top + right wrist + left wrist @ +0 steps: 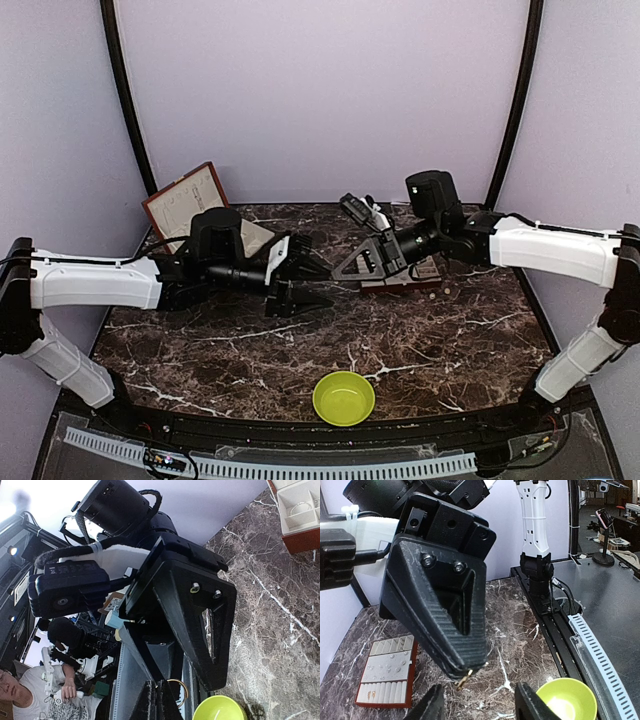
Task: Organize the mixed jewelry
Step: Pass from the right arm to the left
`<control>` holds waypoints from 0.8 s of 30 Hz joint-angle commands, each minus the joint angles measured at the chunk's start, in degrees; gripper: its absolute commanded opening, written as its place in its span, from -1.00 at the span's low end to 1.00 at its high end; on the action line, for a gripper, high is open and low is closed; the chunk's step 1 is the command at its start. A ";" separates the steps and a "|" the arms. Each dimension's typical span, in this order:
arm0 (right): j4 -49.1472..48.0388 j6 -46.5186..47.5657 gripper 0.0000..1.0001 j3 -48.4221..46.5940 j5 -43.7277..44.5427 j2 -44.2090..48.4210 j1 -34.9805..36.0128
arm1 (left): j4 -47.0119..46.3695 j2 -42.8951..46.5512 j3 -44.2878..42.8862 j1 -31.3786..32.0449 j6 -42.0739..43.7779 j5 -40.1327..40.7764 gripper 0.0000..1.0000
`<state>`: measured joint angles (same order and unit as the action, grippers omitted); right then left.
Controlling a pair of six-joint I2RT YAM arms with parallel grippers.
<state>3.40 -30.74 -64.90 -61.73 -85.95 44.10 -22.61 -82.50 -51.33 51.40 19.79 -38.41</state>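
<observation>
My right gripper [340, 270] is shut on a thin wire hoop [184, 689], which sticks out of its closed fingertips [150, 702] above the table's middle. In the left wrist view the hoop shows edge-on as a small yellowish sliver [463, 680] at the tip of the right gripper [470, 672]. My left gripper [318, 282] faces it, open and empty, its fingers [432, 706] spread just short of the hoop. Another silvery hoop [300, 506] lies in the red-brown cream-lined box [302, 540]. Tiny pale pieces sit on the padded tray [387, 672].
A lime-green bowl [344, 397] stands near the front edge; it also shows in the left wrist view [567, 700] and the right wrist view [220, 710]. The open hinged box [185, 205] stands back left. The tray [425, 275] lies under the right arm.
</observation>
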 commanded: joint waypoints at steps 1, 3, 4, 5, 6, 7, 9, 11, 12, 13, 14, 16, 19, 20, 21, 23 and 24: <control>-0.97 0.51 -1.00 -1.78 -0.92 -0.85 0.78 | 0.62 -0.78 -1.87 0.19 -0.11 -1.21 -0.02; -0.35 0.76 -1.00 -1.80 -0.64 -1.14 0.79 | 0.80 -1.05 -2.24 0.15 -0.65 -1.75 -0.09; 0.12 1.01 -1.00 -1.93 -0.48 -1.21 0.81 | 0.99 -1.07 -2.31 0.13 -0.88 -1.95 -0.16; 0.53 1.23 -1.00 -2.04 -0.39 -1.29 0.79 | 1.12 -1.12 -2.49 0.11 -0.93 -2.13 -0.22; 0.70 1.43 -1.00 -2.06 -0.23 -1.30 0.79 | 1.26 -1.10 -2.52 0.15 -1.08 -2.21 -0.24; 0.85 1.50 -1.00 -2.07 -0.07 -1.24 0.81 | 1.26 -1.05 -2.54 0.14 -1.16 -2.28 -0.28; 1.18 1.73 -1.00 -2.15 0.32 -1.24 0.80 | 1.06 -0.98 -2.54 0.19 -1.43 -2.55 -0.33; 1.42 1.99 -1.00 -2.24 0.59 -1.32 0.79 | 0.86 -0.89 -2.55 0.15 -1.83 -2.98 -0.38; 1.41 1.96 -1.00 -2.24 0.72 -1.32 0.81 | 0.84 -0.82 -2.50 0.18 -2.10 -3.12 -0.40; 1.43 1.94 -1.00 -2.24 0.68 -1.44 0.82 | 0.58 -0.77 -2.48 0.19 -2.20 -3.32 -0.46; 1.51 1.93 -1.00 -2.32 0.69 -1.58 0.82 | 0.48 -0.77 -2.35 0.15 -2.41 -3.37 -0.48; 1.67 2.03 -1.00 -2.41 0.87 -1.65 0.79 | 0.43 -0.84 -2.37 0.17 -2.53 -3.64 -0.57; 1.71 2.09 -1.00 -2.51 0.92 -1.63 0.79 | 0.55 -0.97 -2.36 0.18 -2.41 -3.82 -0.72; 1.74 2.14 -1.00 -2.51 0.98 -1.52 0.79 | 0.55 -1.01 -2.35 0.19 -2.40 -3.84 -0.77; 1.74 2.11 -1.00 -2.51 1.02 -1.42 0.80 | 0.57 -1.00 -2.40 0.24 -2.43 -3.86 -0.78; 1.94 2.31 -1.00 -2.38 1.04 -1.41 0.76 | 0.58 -1.03 -2.44 0.18 -2.50 -3.97 -0.83; 2.03 2.39 -1.00 -2.26 1.18 -1.41 0.78 | 0.52 -1.03 -2.41 0.23 -2.53 -4.00 -0.88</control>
<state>6.42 -29.32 -65.69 -61.69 -87.20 44.69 -21.96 -83.81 -52.49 51.29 17.45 -40.14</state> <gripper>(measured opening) 0.006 0.091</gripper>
